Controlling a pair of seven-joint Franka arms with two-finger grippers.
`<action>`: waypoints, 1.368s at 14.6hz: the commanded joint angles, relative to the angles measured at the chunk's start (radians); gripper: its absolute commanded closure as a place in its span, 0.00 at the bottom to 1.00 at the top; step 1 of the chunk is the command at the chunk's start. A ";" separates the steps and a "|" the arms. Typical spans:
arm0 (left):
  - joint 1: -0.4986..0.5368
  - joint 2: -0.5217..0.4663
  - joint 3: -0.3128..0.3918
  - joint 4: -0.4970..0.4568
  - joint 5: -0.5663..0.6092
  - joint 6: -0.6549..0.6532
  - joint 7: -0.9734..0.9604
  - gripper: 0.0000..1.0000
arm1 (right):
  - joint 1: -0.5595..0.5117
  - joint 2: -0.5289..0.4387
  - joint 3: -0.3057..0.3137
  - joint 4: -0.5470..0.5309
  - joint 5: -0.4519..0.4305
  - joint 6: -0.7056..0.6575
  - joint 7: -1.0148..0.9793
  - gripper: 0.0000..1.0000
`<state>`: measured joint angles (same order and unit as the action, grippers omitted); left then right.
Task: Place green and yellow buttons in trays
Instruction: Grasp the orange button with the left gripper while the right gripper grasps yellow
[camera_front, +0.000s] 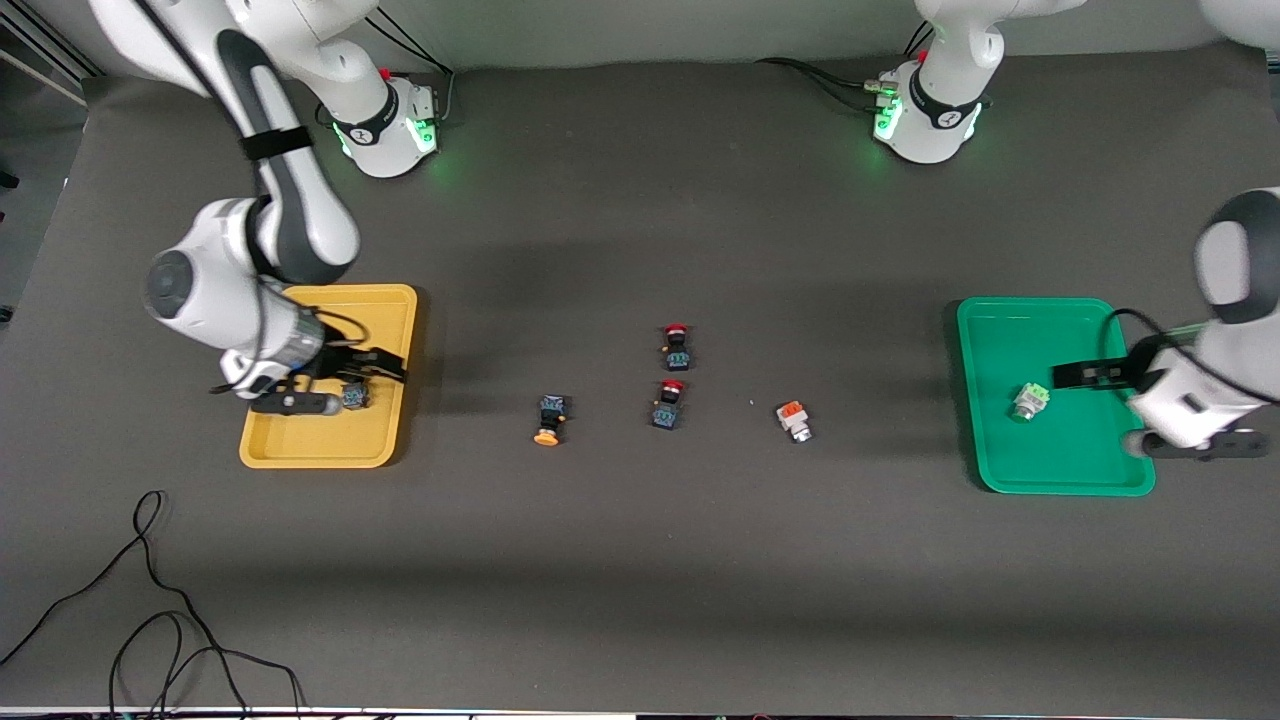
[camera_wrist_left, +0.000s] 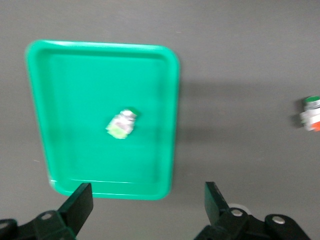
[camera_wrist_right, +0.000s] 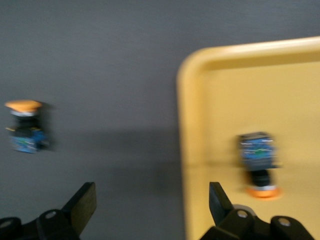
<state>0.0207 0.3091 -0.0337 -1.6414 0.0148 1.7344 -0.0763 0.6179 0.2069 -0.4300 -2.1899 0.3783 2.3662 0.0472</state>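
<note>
Yellow-capped button (camera_wrist_right: 258, 162) lies beside open right gripper (camera_wrist_right: 150, 205), unheld.

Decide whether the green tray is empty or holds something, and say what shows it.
Not empty. One silver-white button with a pale green back lies inside the green tray, near its middle, free of the left gripper, whose fingers are open.

Yellow tray (camera_front: 392, 305), green tray (camera_front: 975, 330), two red-capped switches (camera_front: 676, 345), dark grey table (camera_front: 640, 560)
</note>
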 joint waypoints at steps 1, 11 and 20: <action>-0.167 0.030 0.008 0.008 -0.012 0.023 -0.291 0.01 | 0.107 0.144 -0.007 0.180 0.013 -0.037 0.204 0.00; -0.435 0.151 0.008 -0.066 -0.156 0.351 -0.771 0.01 | 0.266 0.491 0.017 0.427 0.039 0.044 0.433 0.00; -0.462 0.310 0.009 -0.156 -0.141 0.617 -0.769 0.01 | 0.266 0.540 0.033 0.424 0.065 0.114 0.415 1.00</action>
<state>-0.4140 0.5942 -0.0325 -1.7980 -0.1241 2.3203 -0.8373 0.8825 0.7287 -0.3959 -1.7865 0.4182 2.4737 0.4659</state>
